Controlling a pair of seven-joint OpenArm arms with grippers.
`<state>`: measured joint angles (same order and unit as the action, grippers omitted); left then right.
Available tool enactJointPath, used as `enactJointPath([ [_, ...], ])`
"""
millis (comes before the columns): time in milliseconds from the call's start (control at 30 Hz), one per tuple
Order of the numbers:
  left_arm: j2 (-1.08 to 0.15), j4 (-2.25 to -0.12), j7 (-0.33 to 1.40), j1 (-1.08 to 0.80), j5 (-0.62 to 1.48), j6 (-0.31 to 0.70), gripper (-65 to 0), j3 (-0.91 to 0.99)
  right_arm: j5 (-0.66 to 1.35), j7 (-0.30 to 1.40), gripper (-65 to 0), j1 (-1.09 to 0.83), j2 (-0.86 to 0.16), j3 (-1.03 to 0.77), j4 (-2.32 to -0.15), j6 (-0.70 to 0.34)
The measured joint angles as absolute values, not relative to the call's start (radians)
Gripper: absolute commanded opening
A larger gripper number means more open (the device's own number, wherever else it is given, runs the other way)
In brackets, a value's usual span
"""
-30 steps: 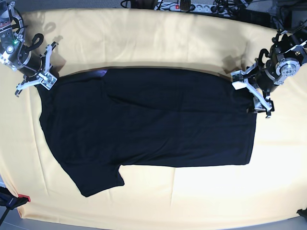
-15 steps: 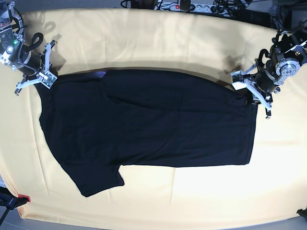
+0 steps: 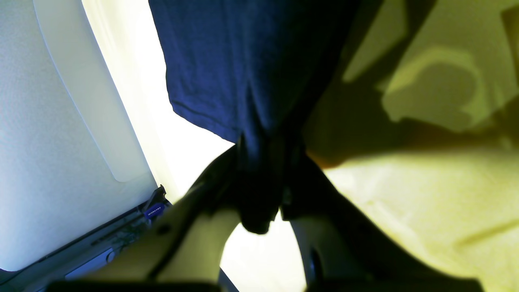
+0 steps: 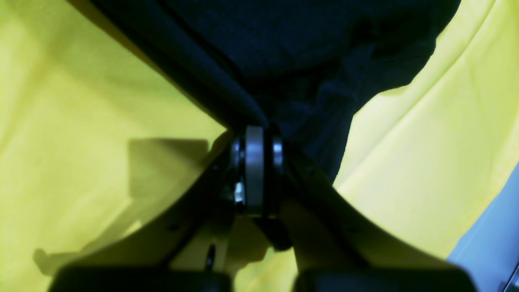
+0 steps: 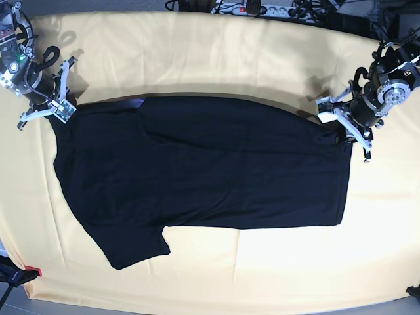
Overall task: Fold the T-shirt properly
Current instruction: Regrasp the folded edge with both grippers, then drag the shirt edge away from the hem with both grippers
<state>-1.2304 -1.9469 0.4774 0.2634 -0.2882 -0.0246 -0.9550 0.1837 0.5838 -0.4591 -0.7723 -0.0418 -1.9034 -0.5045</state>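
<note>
The black T-shirt [image 5: 203, 164] lies plain side up on the pale yellow tablecloth [image 5: 216, 52], with one sleeve [image 5: 131, 246] pointing to the front left. My right gripper [image 5: 54, 110] is at the shirt's back left corner and is shut on its cloth [image 4: 308, 81]. My left gripper [image 5: 346, 131] is at the back right corner, shut on a bunched fold of the shirt [image 3: 243, 81] and holding it well off the tablecloth. A bit of purple print [image 5: 136, 100] shows at the back edge.
A power strip and cables [image 5: 256, 8] lie beyond the table's back edge. A black and red object [image 5: 20, 274] sits at the front left corner. The left wrist view shows a white panel [image 3: 61, 121] beside the table.
Both grippers have stayed nearly in place at the shirt's back corners. The left gripper has closed. The shirt's back edge has moved only slightly.
</note>
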Motion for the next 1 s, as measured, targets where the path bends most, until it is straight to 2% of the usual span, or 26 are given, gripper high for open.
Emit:
enactJointPath([
  [267, -1.351, -2.046, 0.473, 0.261, -0.209, 0.122, -65.0, -0.955, 0.262, 0.730, -65.0, -0.513, -0.804, -0.042, -1.950, -0.556],
  [400, -1.401, -2.120, 0.473, 0.261, -0.170, 0.160, -65.0, -0.955, 0.261, 0.821, -65.0, -0.567, -0.836, -0.042, -2.031, -0.531],
  [767, -1.516, -2.219, 0.472, 0.263, 0.020, 0.482, -65.0, -0.954, 0.261, 0.936, -65.0, -0.741, -0.854, -0.056, -2.173, -0.521],
  [1000, -1.532, -2.222, 0.468, 0.263, 0.130, 0.653, -65.0, -0.953, 0.270, 0.949, -65.0, -0.923, -0.858, -0.195, -2.253, -0.516],
])
